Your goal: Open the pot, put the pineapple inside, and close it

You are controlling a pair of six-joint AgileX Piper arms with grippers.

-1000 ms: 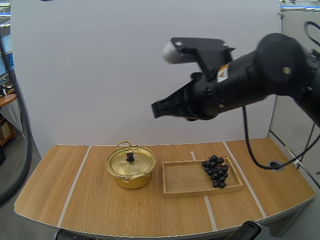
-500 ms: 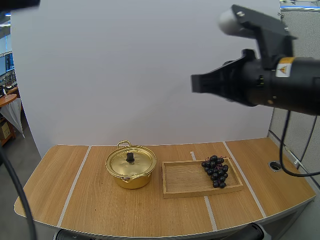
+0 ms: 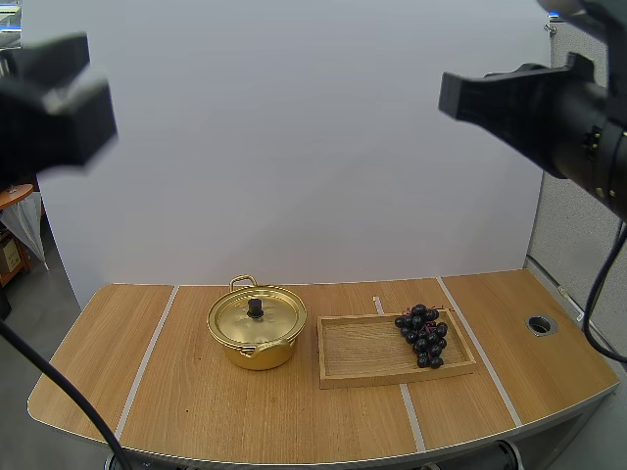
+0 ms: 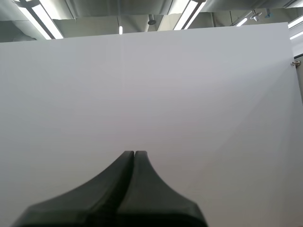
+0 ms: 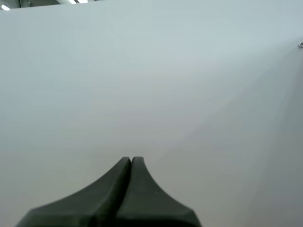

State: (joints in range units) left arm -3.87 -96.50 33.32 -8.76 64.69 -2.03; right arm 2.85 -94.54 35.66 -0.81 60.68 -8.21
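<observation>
A gold pot (image 3: 257, 331) stands on the table left of centre, its lid on and the black knob (image 3: 255, 308) upright. A bunch of dark grapes (image 3: 422, 335) lies at the right end of a wooden tray (image 3: 359, 354). My left arm (image 3: 54, 108) hangs high at the far left, well above the table. High at the right, my right arm (image 3: 534, 108) is equally far from the pot. My left gripper (image 4: 134, 152) is shut, its fingers together as one dark wedge before the white wall. My right gripper (image 5: 131, 159) is shut the same way, holding nothing.
The wooden table (image 3: 176, 411) has pale stripes running front to back and a round cable hole (image 3: 540, 323) at its right end. A white wall stands close behind it. The tray sits just right of the pot.
My right arm has swung from the middle of the high view up and to the right. My left arm has come into view at the upper left. Pot, tray and grapes have not moved.
</observation>
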